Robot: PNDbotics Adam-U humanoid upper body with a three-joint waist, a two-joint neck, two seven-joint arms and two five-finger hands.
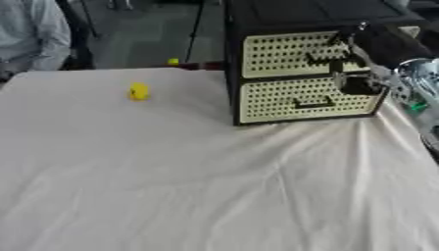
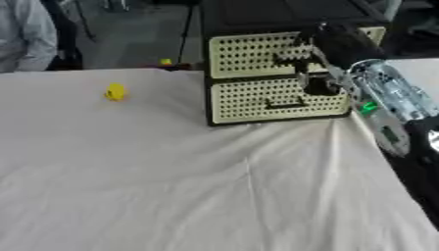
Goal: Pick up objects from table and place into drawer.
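A small yellow object (image 1: 138, 91) lies on the white tablecloth at the far left. A black cabinet (image 1: 233, 73) stands at the far right of the table, with two cream perforated drawer fronts, an upper drawer (image 1: 287, 54) and a lower drawer (image 1: 296, 100); both look closed. My right arm comes in from the right, and my right hand (image 2: 315, 54) is in front of the right part of the two drawer fronts. The hand is dark and blurred, so its grip is unclear. My left hand shows in neither view.
The white cloth (image 1: 188, 176) covers the table from the cabinet to the near edge. A small yellow thing (image 1: 174, 62) lies on the floor beyond the table's far edge. A person in a light shirt (image 1: 30, 34) sits beyond the far left corner.
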